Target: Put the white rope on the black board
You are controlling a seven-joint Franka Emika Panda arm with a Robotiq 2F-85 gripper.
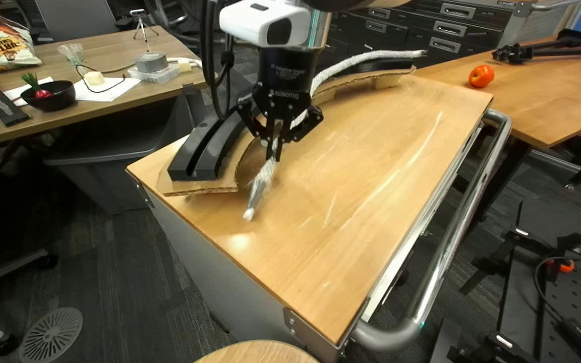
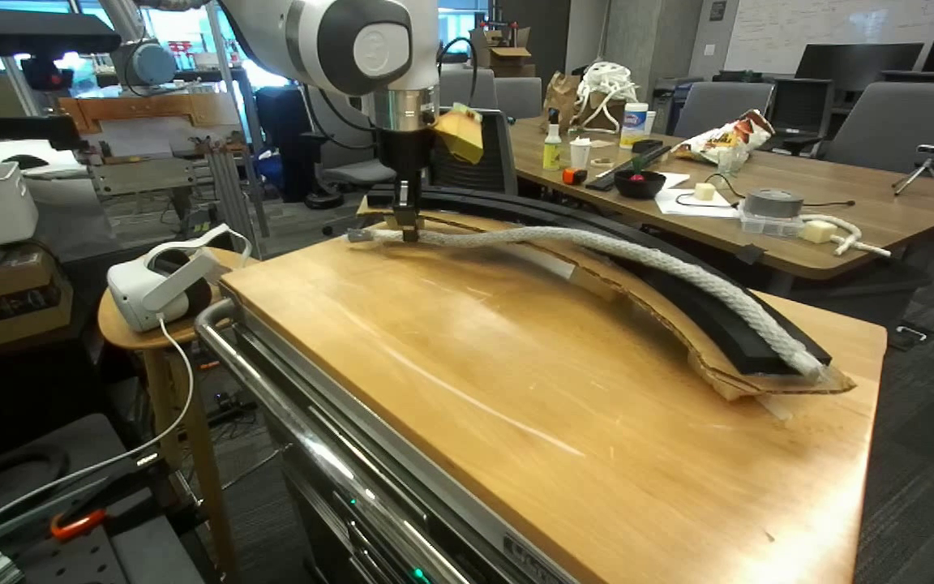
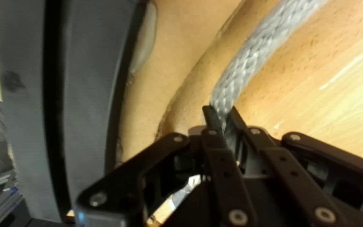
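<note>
End effector (image 3: 220, 108) pts dn, pinching rope (image 2: 597, 242) nr end.

In an exterior view the jaws and the housing (image 1: 286, 70) above them hide a stretch of the white rope (image 1: 348, 63) and the middle of the black board (image 1: 206, 148). In the wrist view the top edge cuts off both — the rope ahead of the jaws, the board beside them. There, a pale patch (image 3: 179, 196) glimpsed behind the jaws is too blurred to name.
</note>
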